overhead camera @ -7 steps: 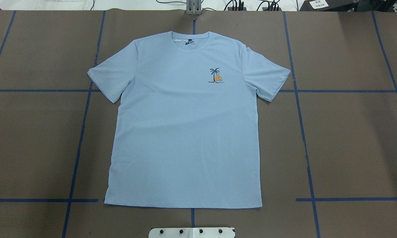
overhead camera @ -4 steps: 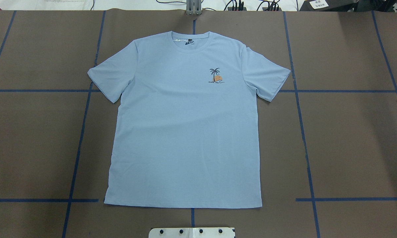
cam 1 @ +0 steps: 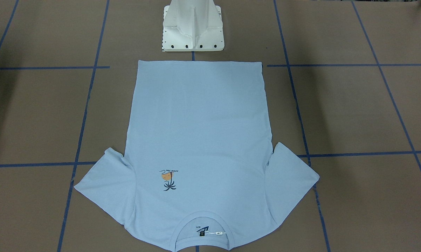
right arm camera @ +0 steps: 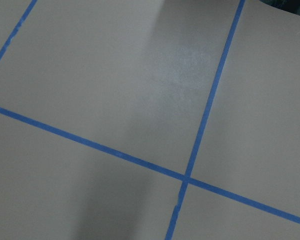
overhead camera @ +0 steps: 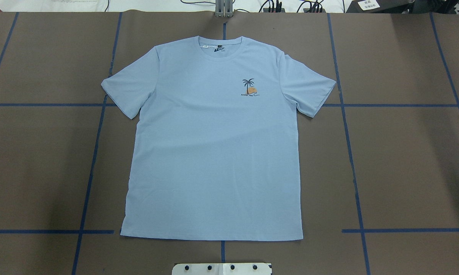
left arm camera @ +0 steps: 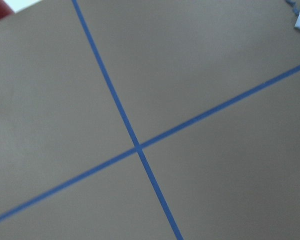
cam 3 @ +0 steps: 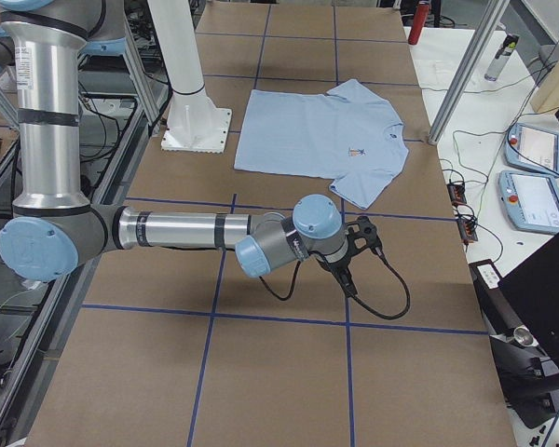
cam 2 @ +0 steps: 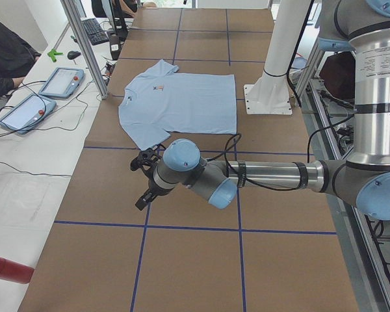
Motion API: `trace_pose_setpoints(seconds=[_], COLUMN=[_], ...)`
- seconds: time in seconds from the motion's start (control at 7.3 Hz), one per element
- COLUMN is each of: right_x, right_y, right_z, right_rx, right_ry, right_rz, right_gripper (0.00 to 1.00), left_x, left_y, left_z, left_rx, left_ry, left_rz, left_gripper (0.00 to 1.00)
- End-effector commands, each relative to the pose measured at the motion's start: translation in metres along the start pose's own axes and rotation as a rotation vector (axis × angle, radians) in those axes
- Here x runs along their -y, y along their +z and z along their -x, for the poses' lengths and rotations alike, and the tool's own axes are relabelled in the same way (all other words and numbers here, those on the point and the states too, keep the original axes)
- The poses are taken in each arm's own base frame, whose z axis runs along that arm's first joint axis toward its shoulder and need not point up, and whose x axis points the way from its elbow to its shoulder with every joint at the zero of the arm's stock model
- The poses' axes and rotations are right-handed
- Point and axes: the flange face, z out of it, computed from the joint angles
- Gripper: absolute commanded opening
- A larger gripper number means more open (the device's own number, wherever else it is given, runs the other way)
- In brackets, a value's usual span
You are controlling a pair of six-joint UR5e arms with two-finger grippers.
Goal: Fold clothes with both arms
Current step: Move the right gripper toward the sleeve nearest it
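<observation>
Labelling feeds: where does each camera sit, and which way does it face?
Front-facing: across the table, facing the robot; T-shirt collar nearest, base at top.
Overhead: behind the robot, looking forward and down; hem nearest, base edge.
Exterior left: table end, left arm near.
Exterior right: other end, right arm near.
Left wrist: down onto a tape cross; no gripper.
Right wrist: down onto another cross; no gripper.
Shared: all fixed views show the T-shirt.

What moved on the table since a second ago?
Nothing visibly moved. In the overhead view the T-shirt lies flat in the same spot, with its collar far from the white base and both sleeves spread. Nothing was grabbed or let go: the left gripper and the right gripper are off to the sides, not touching it, and neither shows in the overhead view then or now.
</observation>
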Motion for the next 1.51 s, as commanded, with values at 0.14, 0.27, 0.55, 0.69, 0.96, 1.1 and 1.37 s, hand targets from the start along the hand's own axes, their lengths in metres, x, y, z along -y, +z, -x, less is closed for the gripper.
trace_pose_setpoints(seconds=[0.14, 0.27, 0.55, 0.69, 0.96, 1.1, 1.37], right_x=[0.090, 0.121, 0.148, 0.159, 0.168, 0.162, 0.152], right_y=[0.033, 0.060, 0.123, 0.157, 0.225, 0.244, 0.274], right_z=[0.070, 0.111, 0.200, 0.240, 0.300, 0.299, 0.289], right_rx=[0.032, -0.015, -0.004, 0.029, -0.007, -0.005, -0.007], right_ry=[0.262, 0.331, 0.386, 0.429, 0.424, 0.412, 0.396], right_rz=[-0.043, -0.063, -0.123, -0.158, -0.229, -0.219, -0.227], right_gripper=[1.00, 0.99, 0.98, 0.93, 0.72, 0.68, 0.54], left_x=[0.010, 0.010, 0.005, 0.003, 0.001, 0.001, 0.000], left_y=[-0.006, -0.008, -0.010, -0.010, -0.009, -0.009, -0.009], left_z=[-0.004, -0.006, -0.010, -0.010, -0.010, -0.009, -0.010], left_rx=[0.001, 0.002, 0.010, 0.010, 0.010, 0.010, 0.007], left_ry=[-0.182, -0.181, -0.139, -0.139, -0.142, -0.143, -0.146], left_rz=[-0.041, -0.069, -0.109, -0.109, -0.106, -0.104, -0.103], left_gripper=[1.00, 0.99, 1.00, 1.00, 1.00, 1.00, 1.00])
